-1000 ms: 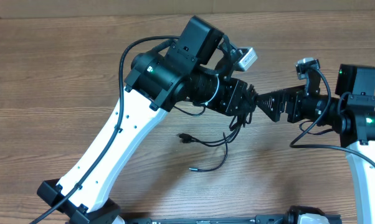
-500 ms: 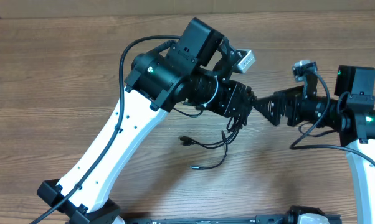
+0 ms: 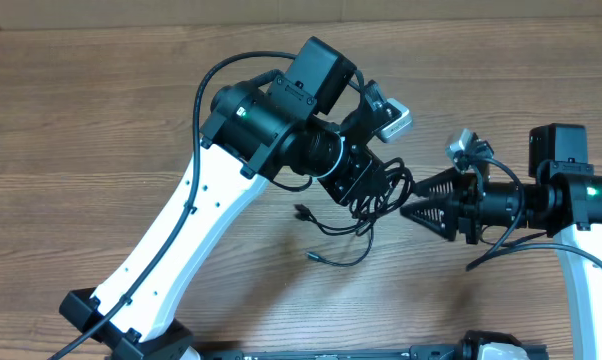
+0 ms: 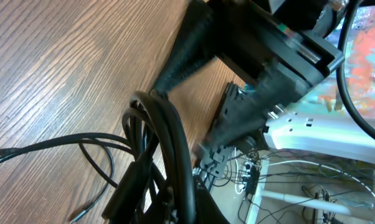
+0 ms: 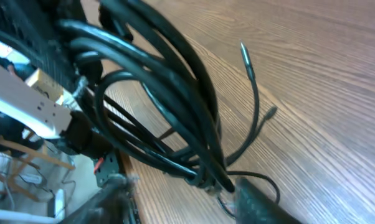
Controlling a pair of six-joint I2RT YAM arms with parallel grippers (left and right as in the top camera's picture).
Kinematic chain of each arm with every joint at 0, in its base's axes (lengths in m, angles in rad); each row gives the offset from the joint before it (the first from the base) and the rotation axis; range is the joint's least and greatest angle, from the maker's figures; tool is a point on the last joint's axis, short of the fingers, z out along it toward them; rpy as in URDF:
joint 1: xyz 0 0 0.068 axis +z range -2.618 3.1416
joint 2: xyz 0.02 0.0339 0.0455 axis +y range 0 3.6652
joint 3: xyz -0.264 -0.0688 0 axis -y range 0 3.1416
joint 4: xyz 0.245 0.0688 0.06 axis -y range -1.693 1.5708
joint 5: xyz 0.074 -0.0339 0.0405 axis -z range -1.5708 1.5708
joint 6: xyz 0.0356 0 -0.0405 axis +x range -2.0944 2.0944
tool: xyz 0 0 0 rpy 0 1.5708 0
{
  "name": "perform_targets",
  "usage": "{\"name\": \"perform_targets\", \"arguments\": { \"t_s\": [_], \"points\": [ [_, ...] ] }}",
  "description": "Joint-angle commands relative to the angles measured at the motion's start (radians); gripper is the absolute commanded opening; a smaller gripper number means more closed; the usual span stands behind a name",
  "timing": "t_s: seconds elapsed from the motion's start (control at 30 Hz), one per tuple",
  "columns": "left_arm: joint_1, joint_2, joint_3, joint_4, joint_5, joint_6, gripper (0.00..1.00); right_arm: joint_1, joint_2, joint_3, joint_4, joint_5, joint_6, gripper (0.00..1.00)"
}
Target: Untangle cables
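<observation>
1. Now, my left gripper [image 3: 373, 192] is clamped on the cables [image 3: 341, 225], which hang tangled just below it.
2. My right gripper [image 3: 409, 200], just beside the left gripper, has its jaws apart; I should pinch one strand only and pull slowly.
3. I count two loose ends [image 3: 303, 211]; the cords themselves I cannot count.

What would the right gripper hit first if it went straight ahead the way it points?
Most likely the cables bunched in the left gripper, right in front of the right gripper. Depth is hard to judge.
</observation>
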Motion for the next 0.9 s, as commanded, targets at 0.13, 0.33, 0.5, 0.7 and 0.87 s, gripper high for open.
{"name": "perform_targets", "arguments": {
  "t_s": [0.13,0.33,0.5,0.7,0.87],
  "points": [
    [-0.002,-0.019,0.014,-0.003,0.032,0.034,0.04,-0.002,-0.001,0.001,0.007,-0.056,-0.043,0.53],
    [-0.002,-0.019,0.014,0.031,0.018,0.012,0.04,-0.002,-0.001,0.001,-0.007,-0.056,-0.046,0.04],
    [0.000,-0.019,0.015,0.038,-0.259,-0.192,0.04,-0.002,-0.001,0.001,-0.028,-0.043,-0.046,0.04],
    [0.000,-0.019,0.014,-0.007,-0.532,-0.378,0.04,-0.002,-0.001,0.001,-0.039,-0.080,-0.064,0.04],
    [-0.002,-0.018,0.013,-0.007,-0.516,-0.378,0.04,-0.002,-0.001,0.001,-0.045,-0.180,-0.102,0.04]
  ]
}}
